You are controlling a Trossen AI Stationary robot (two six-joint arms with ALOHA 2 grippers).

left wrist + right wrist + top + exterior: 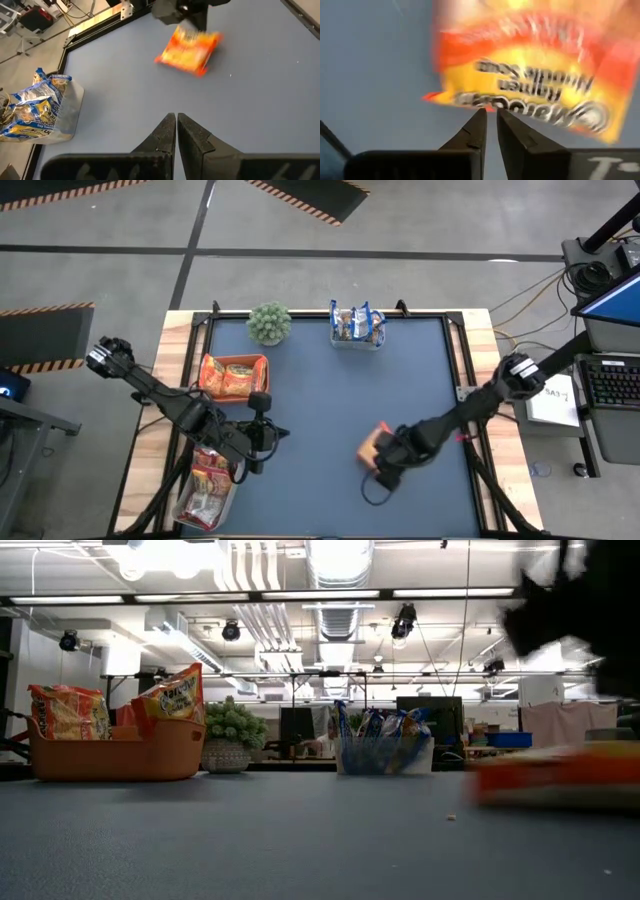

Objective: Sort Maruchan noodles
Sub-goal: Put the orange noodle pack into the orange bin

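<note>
One orange-yellow Maruchan noodle packet (372,441) is near the table's middle right, blurred in the low view (555,775). My right gripper (382,456) is shut on its edge, coming down from above. My left gripper (176,122) is shut on nothing above the table's near left (275,435), pointing toward the packet (189,50). More orange packets stand in the orange tray (262,366). Blue-and-yellow ones stand in a clear tub (357,340) at the far edge, dark red ones in a clear tub (180,508) at the near left. My right gripper pinches the orange packet's edge (470,100) between its two fingertips, close to one corner. The fingers slant steeply down onto it from above. The packet spreads out beyond the fingertips, printed face toward the wrist camera, low over the mat; whether it touches the mat I cannot tell.
A small potted plant (269,323) stands at the far left of the blue mat (330,400), beside the orange tray (110,755). The wooden table border (150,440) and black frame rails ring the mat. A desk with a keyboard (612,385) is off the right.
</note>
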